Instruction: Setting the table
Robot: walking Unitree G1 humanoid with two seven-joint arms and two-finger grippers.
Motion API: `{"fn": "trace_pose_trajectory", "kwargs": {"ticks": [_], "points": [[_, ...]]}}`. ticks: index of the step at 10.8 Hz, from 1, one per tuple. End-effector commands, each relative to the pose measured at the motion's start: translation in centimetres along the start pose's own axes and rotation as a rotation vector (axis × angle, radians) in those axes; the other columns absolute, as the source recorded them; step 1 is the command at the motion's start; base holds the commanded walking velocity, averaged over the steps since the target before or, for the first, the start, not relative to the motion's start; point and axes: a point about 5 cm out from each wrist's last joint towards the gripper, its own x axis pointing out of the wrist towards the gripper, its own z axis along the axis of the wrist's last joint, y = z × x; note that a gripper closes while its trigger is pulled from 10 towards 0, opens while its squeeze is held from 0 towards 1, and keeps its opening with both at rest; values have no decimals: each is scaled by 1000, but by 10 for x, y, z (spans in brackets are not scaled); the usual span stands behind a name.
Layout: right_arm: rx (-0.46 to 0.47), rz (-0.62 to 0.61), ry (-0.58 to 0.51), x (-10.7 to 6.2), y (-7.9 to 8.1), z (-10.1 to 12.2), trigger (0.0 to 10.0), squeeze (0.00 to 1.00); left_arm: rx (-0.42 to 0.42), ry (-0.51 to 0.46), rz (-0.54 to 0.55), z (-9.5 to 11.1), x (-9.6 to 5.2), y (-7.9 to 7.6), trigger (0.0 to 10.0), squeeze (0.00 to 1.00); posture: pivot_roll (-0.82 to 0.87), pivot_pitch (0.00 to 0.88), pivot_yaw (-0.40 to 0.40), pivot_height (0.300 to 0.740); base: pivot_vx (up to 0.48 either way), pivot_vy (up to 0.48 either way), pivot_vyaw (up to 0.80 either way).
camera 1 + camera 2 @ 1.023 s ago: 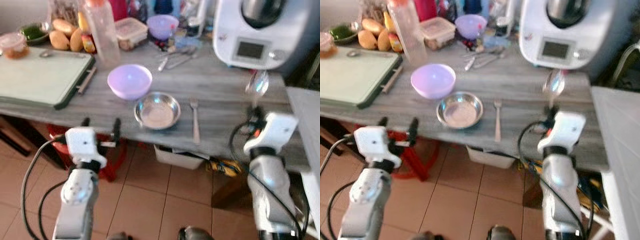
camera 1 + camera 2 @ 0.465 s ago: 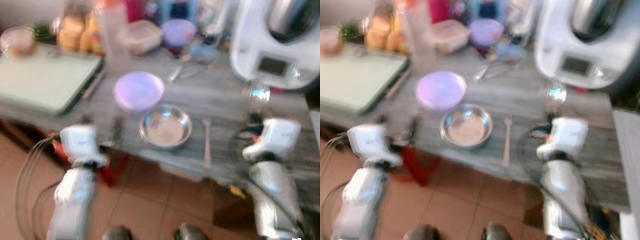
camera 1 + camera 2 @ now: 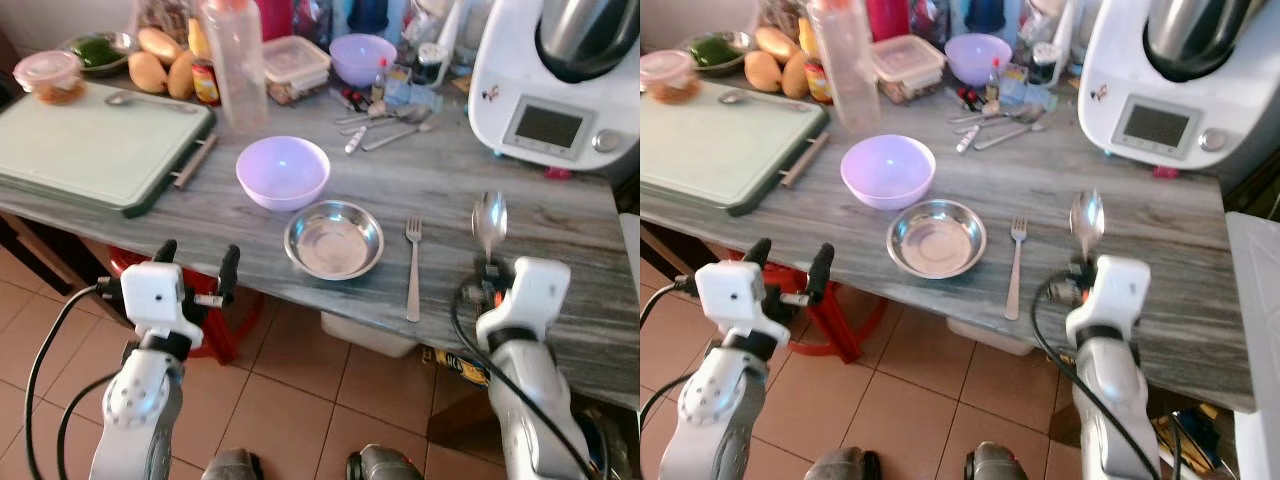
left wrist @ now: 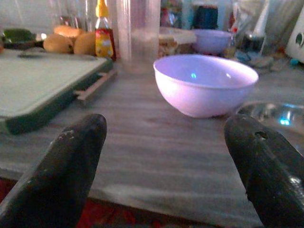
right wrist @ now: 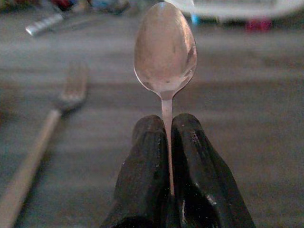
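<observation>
Grey wooden table [image 3: 440,190], steel bowl [image 3: 333,240], fork [image 3: 413,270], lilac bowl [image 3: 283,172], cutting board [image 3: 95,145]

We see a table [image 3: 560,220] in front of us. A metal bowl [image 3: 333,239] sits near its front edge. A plastic bowl [image 3: 283,172] sits just behind it, a bit to the left. A fork [image 3: 413,270] lies right of the metal bowl. A spoon [image 3: 488,217] is held in the right gripper, right of the fork. A cutting board [image 3: 95,145] lies far left. A big kitchen machine [image 3: 560,75] stands at the back right.
</observation>
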Motion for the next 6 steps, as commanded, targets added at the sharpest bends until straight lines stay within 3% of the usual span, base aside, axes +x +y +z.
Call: {"fn": "trace_pose_trajectory", "kwargs": {"ticks": [1, 2, 6], "points": [[27, -9, 9, 0, -2, 3, 10000, 0, -1, 6, -21, 1, -2, -2, 10000, 0, -19, 166, -5, 740, 0, 0, 0], [70, -13, 75, 3, -1, -6, 10000, 0, -19, 4, -39, 2, -1, -4, 10000, 0, -18, 166, -5, 740, 0, 0, 0], [156, 44, 128, 11, 13, -7, 10000, 0, -22, -2, -53, 4, 1, -5, 10000, 0, -13, 167, -6, 740, 0, 0, 0]]}}
